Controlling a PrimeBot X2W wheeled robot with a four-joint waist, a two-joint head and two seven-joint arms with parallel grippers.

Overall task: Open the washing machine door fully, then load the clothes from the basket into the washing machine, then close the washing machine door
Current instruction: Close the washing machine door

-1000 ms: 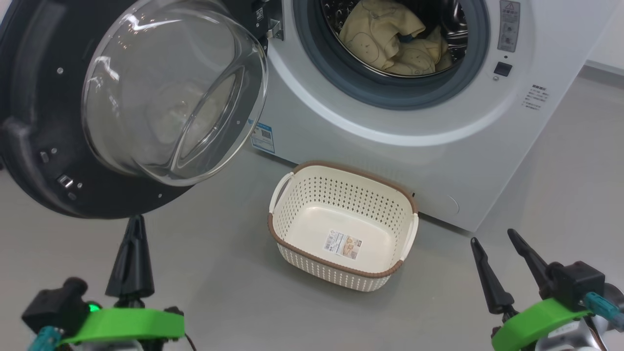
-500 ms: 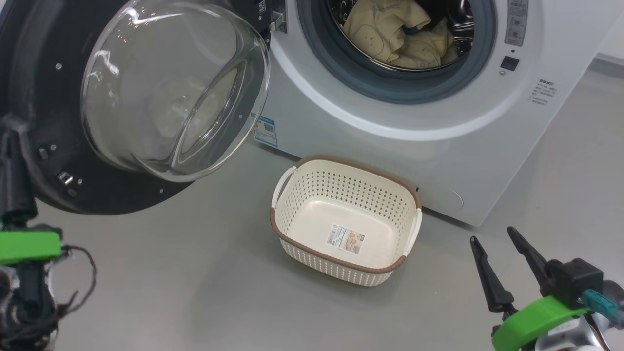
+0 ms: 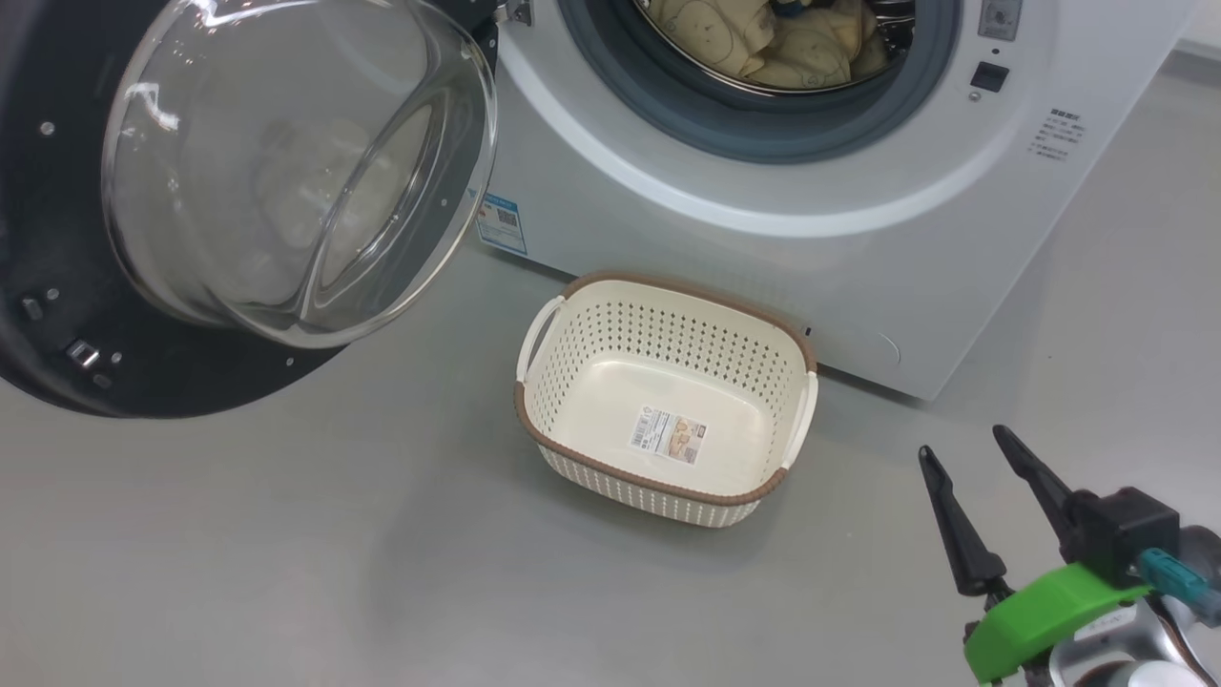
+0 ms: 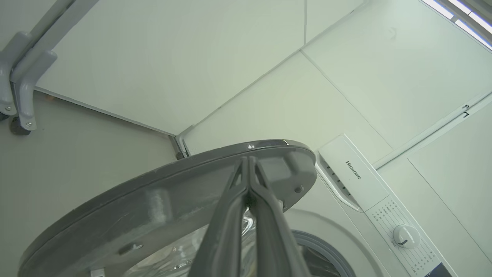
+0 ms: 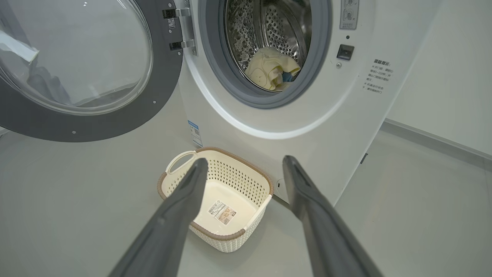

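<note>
The left gripper (image 4: pixel 249 161), fingers pressed together on nothing, has swung up to the outer rim of the washing machine door (image 3: pixel 57 286), which stands wide open. The clothes (image 3: pixel 754 43) lie in the drum (image 5: pixel 269 30) and the basket (image 3: pixel 687 283) sits bare on the floor (image 3: pixel 382 572) against the washing machine (image 3: pixel 858 248), so closing looks next. The right gripper (image 3: pixel 961 440) hangs spread and empty. Whether the left tips touch the rim I cannot tell; the drum's top is cut off.
</note>
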